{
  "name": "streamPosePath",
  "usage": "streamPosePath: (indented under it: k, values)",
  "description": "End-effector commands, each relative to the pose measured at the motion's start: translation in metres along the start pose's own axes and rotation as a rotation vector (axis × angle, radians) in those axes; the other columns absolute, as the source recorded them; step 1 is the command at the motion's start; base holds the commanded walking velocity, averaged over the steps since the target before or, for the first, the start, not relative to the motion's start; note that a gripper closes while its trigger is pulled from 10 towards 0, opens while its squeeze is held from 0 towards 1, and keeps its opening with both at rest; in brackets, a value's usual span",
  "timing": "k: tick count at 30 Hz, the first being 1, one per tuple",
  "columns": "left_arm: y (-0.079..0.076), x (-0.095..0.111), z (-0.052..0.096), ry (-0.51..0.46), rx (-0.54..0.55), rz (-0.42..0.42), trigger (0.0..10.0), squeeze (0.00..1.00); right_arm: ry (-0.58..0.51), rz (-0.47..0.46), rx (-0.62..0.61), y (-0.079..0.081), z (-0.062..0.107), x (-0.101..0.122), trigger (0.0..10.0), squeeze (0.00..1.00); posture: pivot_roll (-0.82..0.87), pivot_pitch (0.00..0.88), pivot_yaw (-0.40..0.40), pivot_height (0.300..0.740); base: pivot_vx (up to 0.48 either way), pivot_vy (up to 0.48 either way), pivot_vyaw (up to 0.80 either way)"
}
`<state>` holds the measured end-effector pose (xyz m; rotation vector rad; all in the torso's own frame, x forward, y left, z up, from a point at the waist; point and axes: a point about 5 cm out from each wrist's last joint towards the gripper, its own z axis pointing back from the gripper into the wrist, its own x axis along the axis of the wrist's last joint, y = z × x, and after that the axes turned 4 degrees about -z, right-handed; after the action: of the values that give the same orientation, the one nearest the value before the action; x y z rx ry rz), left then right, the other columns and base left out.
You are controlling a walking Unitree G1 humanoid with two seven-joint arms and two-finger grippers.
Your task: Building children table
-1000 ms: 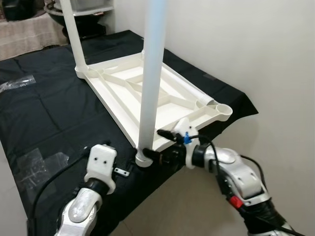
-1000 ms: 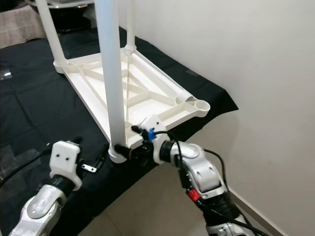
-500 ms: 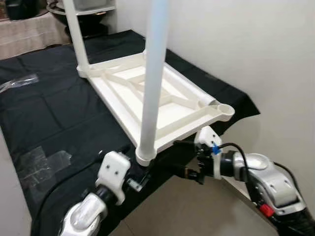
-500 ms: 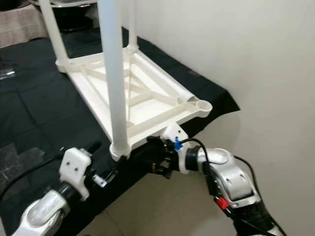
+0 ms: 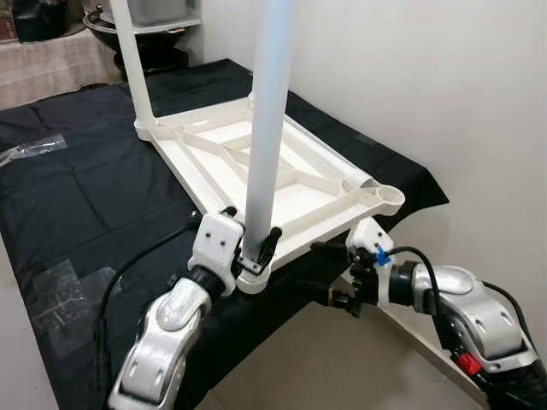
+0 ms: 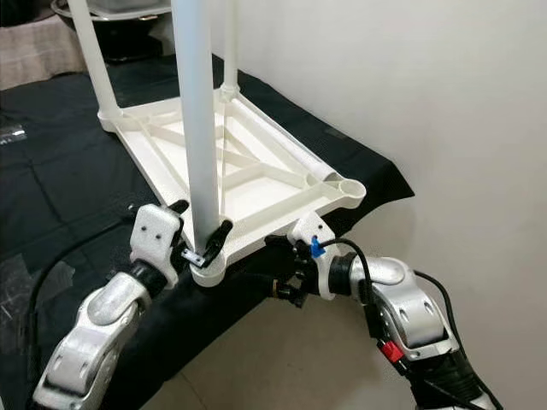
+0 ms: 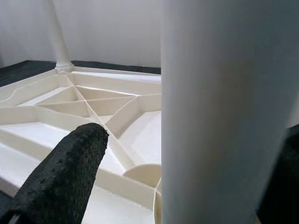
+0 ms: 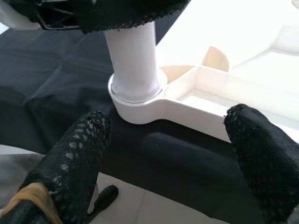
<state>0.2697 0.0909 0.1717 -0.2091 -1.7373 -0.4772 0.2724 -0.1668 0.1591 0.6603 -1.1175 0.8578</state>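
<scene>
Straddling the near leg [image 5: 265,128] just above its socket [image 5: 250,280], the left gripper [image 5: 254,245] has its jaws open, one finger on either side. The leg's long axis is upright. The right gripper [image 5: 329,275], jaws open, is held near, below the inverted tabletop [image 5: 256,171] on the worktop [image 5: 77,179].

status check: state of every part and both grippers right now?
table top: upside down on the black cloth, ribs up
near leg: upright in its corner socket
far leg: upright in the far corner
corner socket: no leg in it
left gripper: open, fingers either side of the near leg's base
right gripper: open, below the table's edge, holding nothing
</scene>
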Motion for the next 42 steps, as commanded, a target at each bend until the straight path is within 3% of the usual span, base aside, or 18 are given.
streamPosePath:
  k: [1,2,3,8,12,13,14,15,16,21,23,25,26,29,30,35,36,42]
  values:
    - [0.001,-0.005,-0.002,0.020,0.013,0.010,6.1,0.00,0.007,-0.005,-0.008,0.000,0.003,-0.001,10.0,0.00,-0.10,0.064,-0.108,0.740,0.000,0.000,0.00]
    - [0.001,-0.005,-0.002,0.020,0.013,0.010,6.1,0.00,0.007,-0.005,-0.008,0.000,0.003,-0.001,10.0,0.00,-0.10,0.064,-0.108,0.740,0.000,0.000,0.00]
    - [0.002,-0.004,-0.005,0.018,0.018,0.029,0.0,0.00,0.008,-0.006,-0.011,0.000,0.004,-0.001,10.0,0.00,-0.10,0.065,-0.107,0.740,0.000,0.000,0.00]
    - [0.010,-0.004,-0.008,0.016,0.046,0.066,0.0,0.00,0.009,-0.010,-0.021,0.000,0.004,-0.001,10.0,0.00,-0.10,0.069,-0.108,0.740,0.000,0.000,0.00]
    - [0.024,-0.004,-0.006,0.031,0.124,0.035,0.0,0.00,0.015,-0.017,-0.026,0.000,0.005,-0.003,10.0,0.00,-0.10,0.072,-0.109,0.740,0.000,0.000,0.00]
    - [0.041,-0.006,0.000,0.056,0.243,-0.005,0.0,0.00,0.017,-0.021,-0.027,0.001,0.004,-0.005,10.0,0.00,-0.09,0.073,-0.110,0.740,0.000,0.000,0.00]
    - [0.041,-0.006,0.000,0.056,0.243,-0.005,0.0,0.00,0.017,-0.021,-0.027,0.001,0.004,-0.005,10.0,0.00,-0.09,0.073,-0.110,0.740,0.000,0.000,0.00]
    - [0.062,-0.010,0.012,0.094,0.376,-0.043,0.0,0.00,0.017,-0.025,-0.023,0.002,0.002,-0.006,10.0,0.00,-0.09,0.073,-0.110,0.740,0.000,0.000,0.00]
    - [0.072,-0.011,0.019,0.108,0.436,-0.053,0.0,0.00,0.017,-0.027,-0.022,0.003,0.001,-0.006,10.0,0.00,-0.08,0.073,-0.110,0.740,0.000,0.000,0.00]
    - [0.097,-0.012,0.039,0.142,0.589,-0.073,0.0,0.00,0.016,-0.033,-0.020,0.003,0.000,-0.007,10.0,0.00,-0.07,0.073,-0.112,0.740,0.000,0.000,0.00]
    - [0.118,-0.009,0.063,0.163,0.716,-0.083,0.0,0.00,0.026,-0.035,-0.011,0.003,-0.002,-0.009,10.0,0.00,-0.06,0.073,-0.118,0.740,0.000,0.000,0.00]
    - [0.122,-0.008,0.068,0.166,0.738,-0.083,0.0,0.00,0.027,-0.036,-0.010,0.003,-0.002,-0.010,10.0,0.00,-0.06,0.073,-0.118,0.740,0.000,0.000,0.00]
    - [0.125,-0.008,0.073,0.175,0.765,-0.089,2.9,0.00,0.028,-0.038,-0.008,0.004,-0.003,-0.010,10.0,0.00,-0.05,0.073,-0.121,0.740,0.000,0.000,0.00]
    - [0.127,-0.008,0.077,0.180,0.783,-0.094,2.9,0.00,0.029,-0.040,-0.006,0.004,-0.003,-0.010,10.0,0.00,-0.05,0.074,-0.123,0.740,0.000,0.000,0.00]
    - [0.131,-0.008,0.084,0.198,0.821,-0.110,9.6,0.00,0.031,-0.042,-0.004,0.004,-0.004,-0.011,10.0,0.00,-0.04,0.073,-0.125,0.740,0.000,0.000,0.00]
    - [0.145,-0.016,0.109,0.285,0.952,-0.164,10.0,0.00,0.038,-0.045,0.016,0.007,-0.008,-0.011,10.0,0.00,-0.04,0.074,-0.128,0.740,0.000,0.000,0.00]
    - [0.149,-0.018,0.115,0.305,0.996,-0.169,10.0,1.00,0.037,-0.046,0.021,0.008,-0.010,-0.011,10.0,0.00,-0.04,0.074,-0.128,0.740,0.000,0.000,0.00]
    - [0.158,-0.021,0.129,0.341,1.097,-0.168,10.0,1.00,0.024,-0.055,0.029,0.011,-0.013,-0.010,10.0,0.00,-0.04,0.072,-0.127,0.740,0.000,0.000,0.00]
